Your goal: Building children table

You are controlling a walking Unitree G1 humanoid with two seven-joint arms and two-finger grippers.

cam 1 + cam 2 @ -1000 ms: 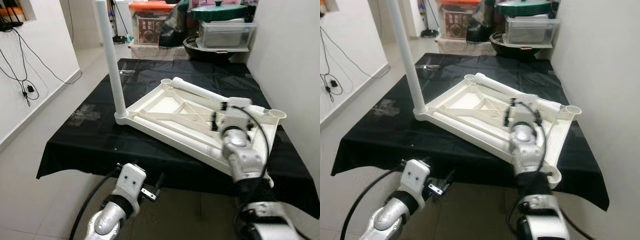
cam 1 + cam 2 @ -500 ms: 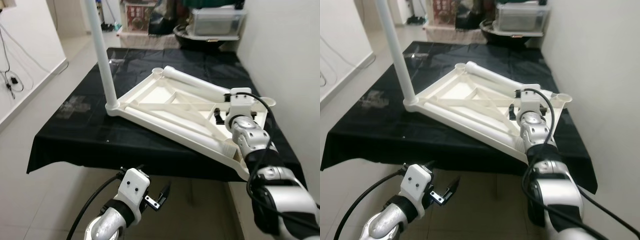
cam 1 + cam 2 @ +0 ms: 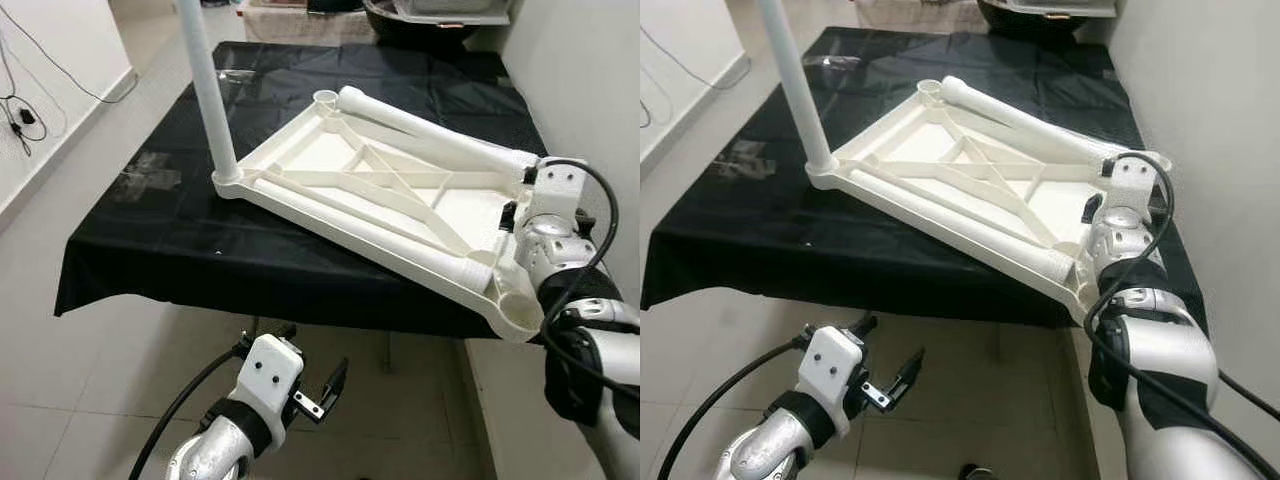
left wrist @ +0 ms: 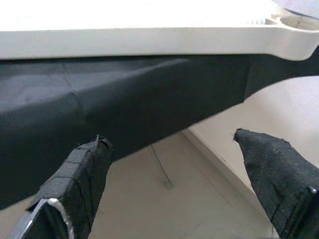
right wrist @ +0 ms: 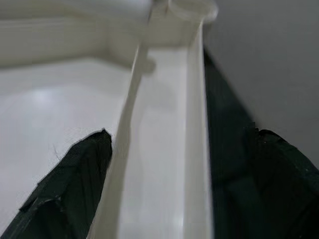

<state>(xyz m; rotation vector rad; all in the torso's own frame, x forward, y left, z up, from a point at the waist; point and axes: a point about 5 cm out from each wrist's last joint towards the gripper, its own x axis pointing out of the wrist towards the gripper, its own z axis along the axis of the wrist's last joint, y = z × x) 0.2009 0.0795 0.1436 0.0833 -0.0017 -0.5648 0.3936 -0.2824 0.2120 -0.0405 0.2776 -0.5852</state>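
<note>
White plastic makes up the upturned child's tabletop (image 3: pixel 385 195), which lies underside up on a black cloth (image 3: pixel 150 230) that covers a low stand, its ribs and cross braces showing. One white leg (image 3: pixel 208 90) stands upright in the corner socket nearest the robot's left, rising out of the top of the head views. Two more legs lie flat inside the tabletop: a thick one (image 3: pixel 430 135) along its far edge, running from the far corner socket toward the robot's right, and a thinner one (image 3: pixel 370 222) along its near edge. The right gripper (image 5: pixel 174 169) is at the tabletop's right end, fingers (image 5: pixel 75 174) spread apart on either side of the rim wall there (in the right wrist view the rim channel runs between them, with a round corner socket beyond); the fingers are not closed on it. The left gripper (image 3: pixel 320 385) is in front of the tabletop, at about table height, before the near edge of the cloth, above a pale tiled floor (image 3: pixel 60 380); its fingers (image 4: pixel 75 179) are apart and hold nothing, and the left wrist view looks at the tabletop's edge and the hanging cloth.
</note>
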